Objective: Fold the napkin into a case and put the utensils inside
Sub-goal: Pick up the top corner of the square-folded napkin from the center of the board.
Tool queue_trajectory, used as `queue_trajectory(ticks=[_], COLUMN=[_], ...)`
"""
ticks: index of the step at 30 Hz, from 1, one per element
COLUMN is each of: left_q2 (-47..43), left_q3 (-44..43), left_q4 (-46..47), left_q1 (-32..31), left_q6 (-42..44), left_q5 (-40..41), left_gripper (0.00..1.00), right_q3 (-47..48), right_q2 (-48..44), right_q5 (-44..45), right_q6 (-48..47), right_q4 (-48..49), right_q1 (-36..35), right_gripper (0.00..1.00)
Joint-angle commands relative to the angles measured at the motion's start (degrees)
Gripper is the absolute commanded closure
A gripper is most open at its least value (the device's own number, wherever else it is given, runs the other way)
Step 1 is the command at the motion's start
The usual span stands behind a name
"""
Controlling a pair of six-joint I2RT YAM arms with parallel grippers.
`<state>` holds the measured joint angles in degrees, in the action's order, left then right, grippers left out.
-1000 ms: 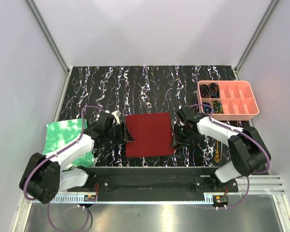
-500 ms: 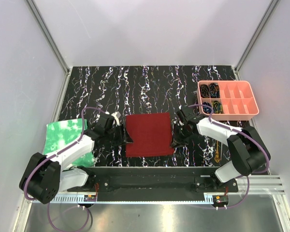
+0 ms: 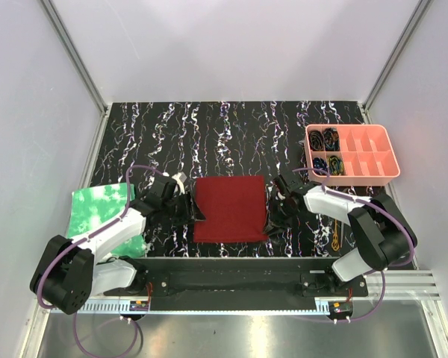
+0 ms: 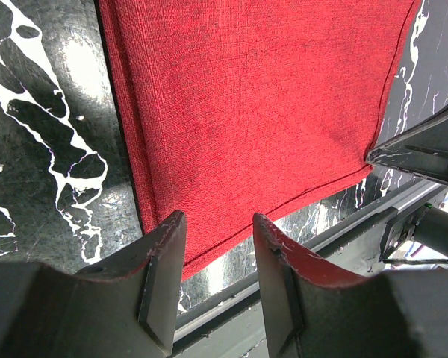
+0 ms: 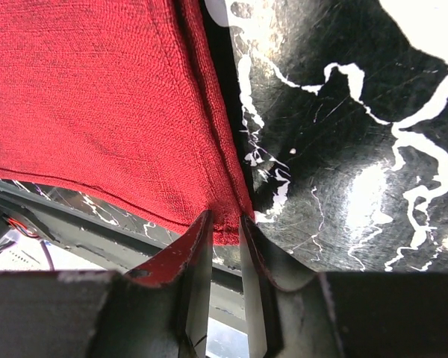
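Observation:
The dark red napkin (image 3: pixel 230 209) lies flat on the marbled black table (image 3: pixel 209 134), between my two grippers. My left gripper (image 3: pixel 196 212) sits low at its near-left corner. In the left wrist view the left gripper (image 4: pixel 218 222) is open, and the napkin (image 4: pixel 246 112) has its edge just past the fingertips. My right gripper (image 3: pixel 271 217) is at the near-right corner. In the right wrist view the right gripper (image 5: pixel 224 220) has its jaws narrow but apart, and the doubled corner of the napkin (image 5: pixel 97 97) is at their tips. Thin gold utensils (image 3: pixel 334 235) lie partly under the right arm. No case shows.
A pink compartment tray (image 3: pixel 373 171) with dark coiled items stands at the back right. A crinkled green sheet (image 3: pixel 97 209) lies at the left, partly under the left arm. The table's metal front rail (image 3: pixel 231 262) runs just in front of both grippers, on the robot's side.
The right gripper's jaws have narrowed and it has settled at the napkin's near-right corner. The left jaws closed a little. The napkin has barely moved.

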<state>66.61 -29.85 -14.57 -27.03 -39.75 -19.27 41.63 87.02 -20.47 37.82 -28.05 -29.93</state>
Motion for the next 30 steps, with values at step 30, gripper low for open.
queue_trajectory(ticks=[30], left_q2=[-1.04], left_q3=[2.51], left_q4=[-0.37], left_q1=[-0.13], left_q6=[-0.68], left_q5=[0.81], left_gripper=[0.54], right_q3=[-4.45], right_q2=[-4.05], right_q5=[-1.68], right_q6=[2.34], right_q4=[2.30], right_q1=[-0.30], right_gripper=[0.67])
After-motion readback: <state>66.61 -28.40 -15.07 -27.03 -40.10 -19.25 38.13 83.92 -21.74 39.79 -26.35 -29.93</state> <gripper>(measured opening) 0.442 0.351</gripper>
